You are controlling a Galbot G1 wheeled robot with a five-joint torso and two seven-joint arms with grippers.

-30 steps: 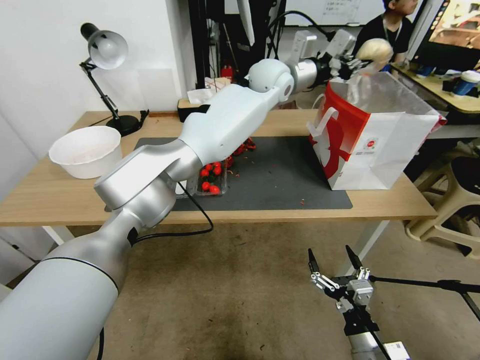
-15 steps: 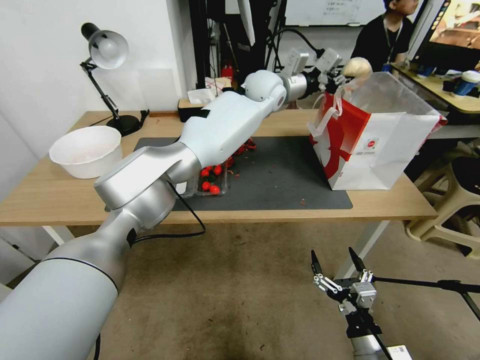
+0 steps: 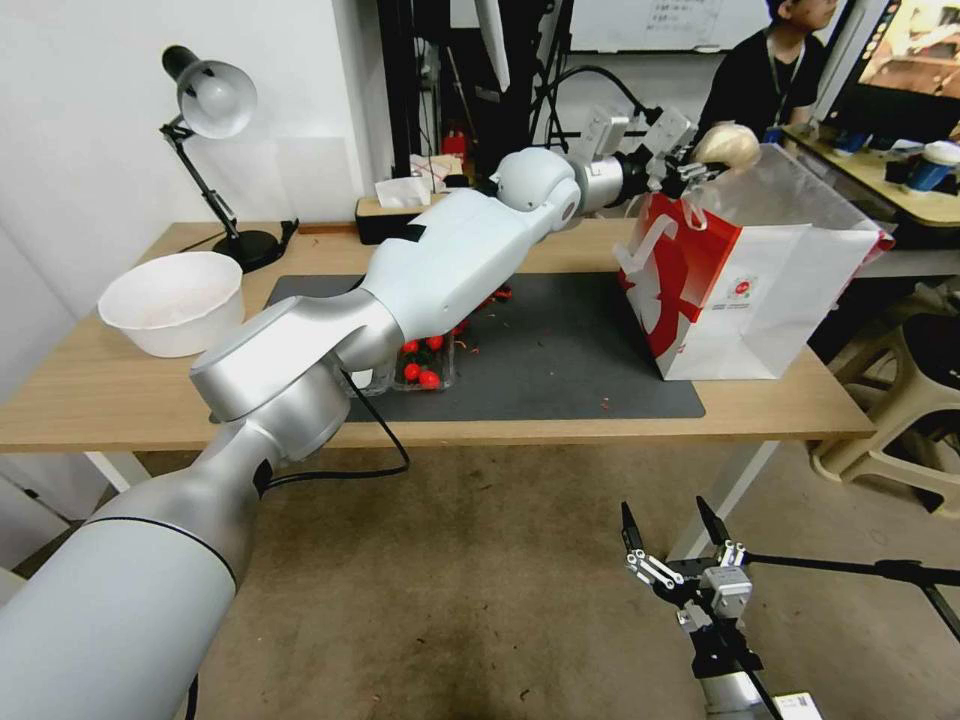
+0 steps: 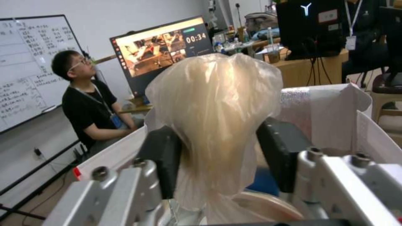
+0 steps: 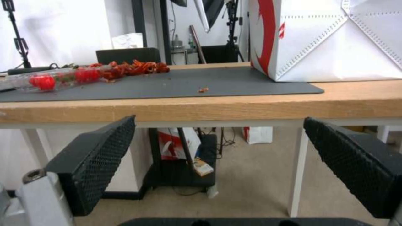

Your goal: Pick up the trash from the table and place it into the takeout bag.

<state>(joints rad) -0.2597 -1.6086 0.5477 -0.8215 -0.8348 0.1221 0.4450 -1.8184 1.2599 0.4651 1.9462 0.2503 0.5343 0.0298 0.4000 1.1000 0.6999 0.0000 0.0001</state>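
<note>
Pale plastic-wrapped lump (image 3: 728,146) is sitting in our opening left gripper (image 3: 697,167) at the bag's (image 3: 790,300) eleven o'clock rim; we are releasing it now, while our right gripper (image 3: 672,527) is hanging wide open.

There's a desk lamp (image 3: 208,100) at the back left corner, with a big white bowl (image 3: 173,301) sitting in front of it. A clear plastic box of red tomatoes (image 3: 420,365) sits mid-mat, red scraps (image 5: 134,67) scattered just behind it. A dark tissue box (image 3: 385,215) is along the back edge. Off to the right there's a beige stool (image 3: 905,400) on the floor.
</note>
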